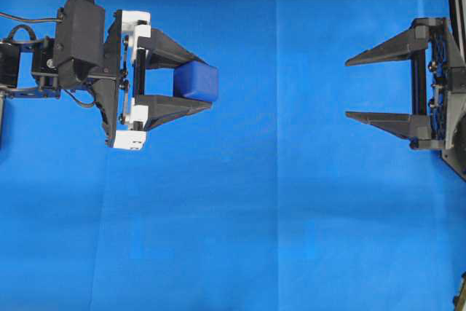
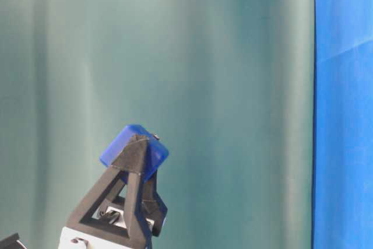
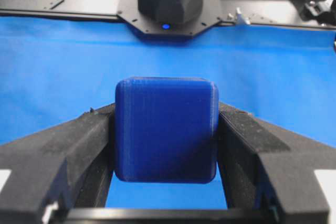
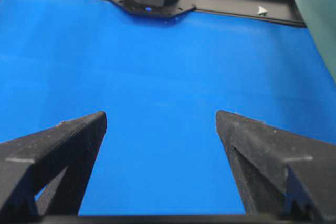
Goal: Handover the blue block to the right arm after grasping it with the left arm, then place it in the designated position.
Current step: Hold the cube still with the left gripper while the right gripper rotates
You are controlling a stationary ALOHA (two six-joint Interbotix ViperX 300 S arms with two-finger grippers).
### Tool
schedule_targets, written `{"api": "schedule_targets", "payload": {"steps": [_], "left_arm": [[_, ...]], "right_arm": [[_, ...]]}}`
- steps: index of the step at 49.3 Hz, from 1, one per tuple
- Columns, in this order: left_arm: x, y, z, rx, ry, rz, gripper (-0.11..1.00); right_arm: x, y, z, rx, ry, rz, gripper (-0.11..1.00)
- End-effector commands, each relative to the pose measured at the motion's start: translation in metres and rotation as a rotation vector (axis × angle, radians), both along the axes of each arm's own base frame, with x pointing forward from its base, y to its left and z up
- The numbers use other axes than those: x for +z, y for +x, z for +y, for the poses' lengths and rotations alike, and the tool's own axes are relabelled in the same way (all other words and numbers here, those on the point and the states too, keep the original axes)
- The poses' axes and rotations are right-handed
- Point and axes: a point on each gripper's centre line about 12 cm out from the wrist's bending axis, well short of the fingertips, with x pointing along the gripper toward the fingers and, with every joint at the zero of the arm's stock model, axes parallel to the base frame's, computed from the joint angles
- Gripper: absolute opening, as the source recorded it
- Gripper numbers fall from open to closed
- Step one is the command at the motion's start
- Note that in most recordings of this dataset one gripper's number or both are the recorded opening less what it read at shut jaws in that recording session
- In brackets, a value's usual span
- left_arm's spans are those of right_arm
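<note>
**Status.** The grasp step is complete. The left gripper [image 1: 195, 81] is clamped on the blue block [image 1: 197, 81]: in the left wrist view the block [image 3: 166, 129] sits between the two fingers, with both inner faces pressed against its sides. In the table-level view the block [image 2: 133, 150] rides at the fingertips, lifted clear of the surface, with the green backdrop [image 2: 204, 56] behind it.

**Position of the block.** In the overhead view the block is on the left half of the scene, above the blue cloth [image 1: 240, 238], held at the tip end of the left gripper, which points toward the right.

**Receiving side.** The right gripper [image 1: 348, 88] stands at the right edge of the overhead view with its jaws spread wide and nothing between them. The right wrist view confirms this: only bare cloth shows between its fingers [image 4: 63, 140]. The two grippers face each other and remain well apart.

**Remaining steps.**
1. Close the gap between the grippers.
2. Transfer the block to the right gripper.
3. Release with the left gripper.
4. Place the block at the designated position; no marker for that position is visible in any view.
</note>
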Motion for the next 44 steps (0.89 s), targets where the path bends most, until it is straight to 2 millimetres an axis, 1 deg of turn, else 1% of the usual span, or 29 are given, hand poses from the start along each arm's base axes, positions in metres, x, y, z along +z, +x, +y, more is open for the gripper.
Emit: {"api": "schedule_targets", "payload": {"steps": [1, 8, 14, 24, 44], "left_arm": [[0.014, -0.001, 0.001, 0.001, 0.001, -0.043, 0.48], [0.014, -0.002, 0.001, 0.002, -0.001, -0.048, 0.48], [0.015, -0.002, 0.001, 0.002, -0.001, -0.049, 0.48], [0.015, -0.001, 0.001, 0.003, -0.007, -0.051, 0.48], [0.016, -0.001, -0.003, -0.008, -0.012, -0.054, 0.48]], "right_arm": [[0.013, 0.003, 0.0, -0.001, -0.007, -0.038, 0.95], [0.014, 0.003, 0.0, 0.005, -0.036, -0.042, 0.95], [0.016, 0.004, 0.001, 0.021, -0.112, -0.042, 0.95], [0.019, 0.005, 0.003, 0.052, -0.308, -0.015, 0.95], [0.042, 0.008, 0.004, 0.081, -0.704, -0.057, 0.95]]}}
